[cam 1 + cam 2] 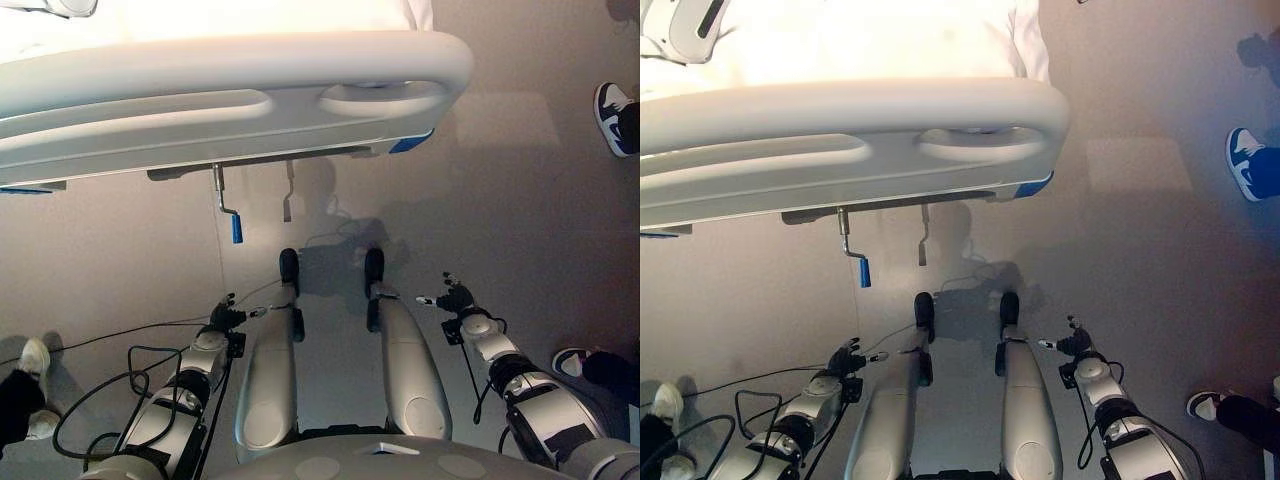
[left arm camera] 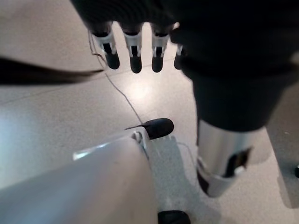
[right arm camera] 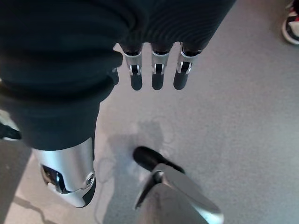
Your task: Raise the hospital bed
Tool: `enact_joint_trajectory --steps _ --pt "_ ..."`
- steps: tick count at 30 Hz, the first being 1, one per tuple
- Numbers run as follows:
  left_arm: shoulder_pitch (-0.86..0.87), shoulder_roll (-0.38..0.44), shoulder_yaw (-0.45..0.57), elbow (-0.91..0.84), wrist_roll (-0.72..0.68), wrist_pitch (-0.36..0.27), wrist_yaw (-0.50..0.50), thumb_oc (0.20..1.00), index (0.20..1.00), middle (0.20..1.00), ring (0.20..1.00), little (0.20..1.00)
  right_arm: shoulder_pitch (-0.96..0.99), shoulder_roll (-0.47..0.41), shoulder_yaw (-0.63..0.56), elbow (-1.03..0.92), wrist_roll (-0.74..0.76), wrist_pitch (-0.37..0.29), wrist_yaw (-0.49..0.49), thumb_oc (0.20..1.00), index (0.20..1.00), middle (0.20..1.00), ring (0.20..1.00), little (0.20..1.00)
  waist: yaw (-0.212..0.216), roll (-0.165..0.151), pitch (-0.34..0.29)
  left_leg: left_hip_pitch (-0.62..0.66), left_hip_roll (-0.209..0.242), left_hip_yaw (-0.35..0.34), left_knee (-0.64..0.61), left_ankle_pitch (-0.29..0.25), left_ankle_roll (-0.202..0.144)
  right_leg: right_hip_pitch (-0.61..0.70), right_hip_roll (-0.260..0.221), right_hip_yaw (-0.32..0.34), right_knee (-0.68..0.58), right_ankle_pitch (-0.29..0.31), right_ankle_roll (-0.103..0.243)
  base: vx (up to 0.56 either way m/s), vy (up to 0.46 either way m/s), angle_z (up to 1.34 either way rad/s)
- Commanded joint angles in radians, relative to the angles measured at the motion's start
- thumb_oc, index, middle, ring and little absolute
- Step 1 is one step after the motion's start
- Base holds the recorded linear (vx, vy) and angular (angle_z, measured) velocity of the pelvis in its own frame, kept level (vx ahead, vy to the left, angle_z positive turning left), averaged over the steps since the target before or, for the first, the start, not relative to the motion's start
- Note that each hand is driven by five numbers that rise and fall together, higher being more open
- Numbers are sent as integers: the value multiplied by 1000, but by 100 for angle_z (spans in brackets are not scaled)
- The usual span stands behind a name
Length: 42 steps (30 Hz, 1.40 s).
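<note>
I've got the hospital bed across the far side, its footboard facing me; the crank with the blue grip hangs below that footboard, its shadow on the floor just right of it. Both hands hang low and near me, fingers relaxed and apart, holding nothing: left hand, right hand. I'd step closer, then close the left hand squarely round the blue grip before turning

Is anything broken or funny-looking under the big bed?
Nothing looks broken. One crank hangs under the bed's footboard: the blue-handled crank is folded out, the dark shape beside it is its shadow on the floor. Both hands hang low, away from it.
</note>
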Motion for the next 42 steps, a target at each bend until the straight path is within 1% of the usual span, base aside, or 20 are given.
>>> enact_joint_trajectory --steps 1,10,11,14,15,16,17,18,21,25,32,42 --pt "31 8 1 4 -39 -6 25 1000 1000 1000 1000 1000 77 -55 25 -50 35 -19 -18 1000 1000 1000 1000 1000 -2 3 -91 -77 -56 -17 95 -37 49 -16 17 -19 -87 96 29 0 0 0" --pt "-35 54 21 -73 -130 -19 39 1000 1000 1000 1000 1000 89 -86 1 -135 48 -25 -21 1000 1000 1000 1000 1000 -8 13 -92 -156 -54 -25 103 -20 44 -90 24 -21 -87 109 27 -23 0 0" --pt "-69 76 30 -95 -181 -24 43 1000 1000 1000 1000 1000 88 -94 0 -152 59 -29 -22 1000 1000 1000 1000 1000 -13 14 -85 -186 -53 -28 119 -19 43 -119 24 -21 -77 111 26 0 0 0" --pt "-105 96 37 -93 -213 -24 46 1000 1000 1000 1000 1000 87 -97 0 -177 66 -29 -21 1000 1000 1000 1000 1000 -20 12 -77 -214 -50 -28 139 -22 41 -150 26 -18 -59 109 24 -24 5 0" --pt "-131 117 43 -96 -256 -27 50 1000 1000 1000 1000 1000 84 -98 4 -201 73 -32 -19 1000 1000 1000 1000 1000 -31 9 -68 -250 -46 -24 169 -26 41 -186 29 -13 -35 111 23 0 0 0" --pt "-144 124 42 -92 -264 -25 43 1000 1000 1000 1000 1000 83 -98 6 -205 78 -32 -19 1000 1000 1000 1000 1000 -36 6 -63 -267 -43 -21 181 -28 40 -202 28 -10 -26 111 23 64 10 -4" --pt "-156 130 49 -91 -290 -26 44 1000 1000 1000 1000 1000 82 -100 6 -212 81 -34 -19 1000 1000 1000 1000 1000 -36 8 -65 -272 -37 -27 202 -69 35 -212 34 -5 0 78 29 81 -4 -6" --pt "-169 139 54 -99 -314 -28 43 1000 1000 1000 1000 1000 80 -101 5 -218 88 -35 -20 1000 1000 1000 1000 1000 -39 5 -62 -293 -34 -26 221 -77 36 -230 32 -3 13 76 29 85 -11 -8" --pt "-190 155 55 -96 -334 -26 38 1000 1000 1000 1000 1000 79 -102 7 -234 97 -37 -16 1000 1000 1000 1000 1000 -47 1 -58 -332 -31 -24 252 -83 36 -265 31 -2 39 73 29 6 -11 -11" --pt "-219 191 62 -123 -379 -24 43 1000 1000 1000 1000 1000 88 -106 6 -270 112 -42 -13 1000 1000 1000 1000 1000 -63 -2 -59 -409 -27 -27 311 -101 34 -344 25 4 98 62 27 2 0 -1" --pt "-266 242 75 -159 -437 -23 52 1000 1000 1000 1000 1000 121 -111 -5 -378 145 -54 -18 1000 1000 1000 1000 1000 -78 0 -53 -511 -23 -20 376 -123 30 -445 22 8 167 49 25 0 0 0" --pt "-314 274 71 -202 -464 -24 71 1000 1000 1000 1000 1000 138 -116 -9 -433 142 -59 -23 1000 1000 1000 1000 1000 -92 2 -58 -612 -25 -7 456 -150 37 -554 37 18 236 37 22 2 0 -3"
